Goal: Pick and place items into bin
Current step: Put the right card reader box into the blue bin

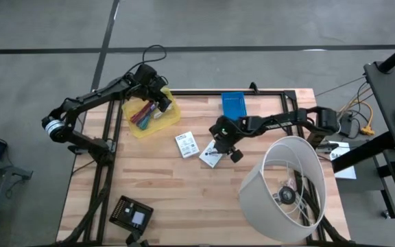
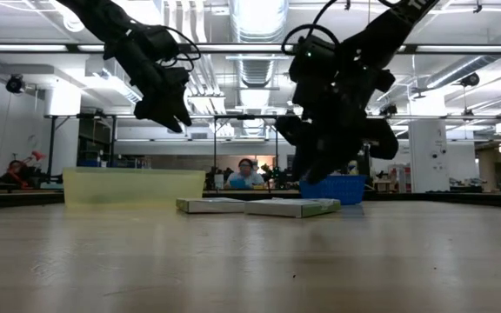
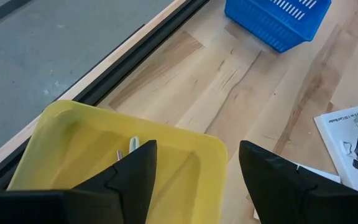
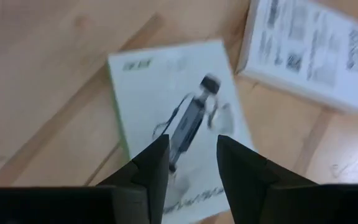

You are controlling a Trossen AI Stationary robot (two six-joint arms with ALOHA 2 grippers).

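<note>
We find the right gripper [image 4: 190, 163] hanging low over the middle of the wooden table [image 1: 184, 199], its two dark fingers standing a little apart with nothing between them. Directly beneath it lies a flat white printed packet showing a slim dark gadget [image 4: 179, 124], and the fingertips frame that picture on the packet's face. In the low view the gripper sits just above the packet's top, and we cannot tell whether it touches. We judge that we are in the pick step for this packet: approach done, grasp not yet made. The packet lies flat, so the next move seems to call for settling down and catching an edge or pinching across its thin body, which may slip on so flat a thing.

Just beside it, touching or nearly so, lies a second white printed packet [image 1: 186, 145], on the side nearer the yellow plastic bin [image 1: 171, 120]. That bin stands at the table's far left corner and already holds several slim coloured tools [image 1: 142, 113]. The left gripper [image 3: 194, 180] hovers over the bin with its fingers about half open and empty. A blue slotted plastic basket [image 1: 233, 105] sits at the far edge, and a large white lampshade [image 1: 273, 199] lies on the right.
</note>
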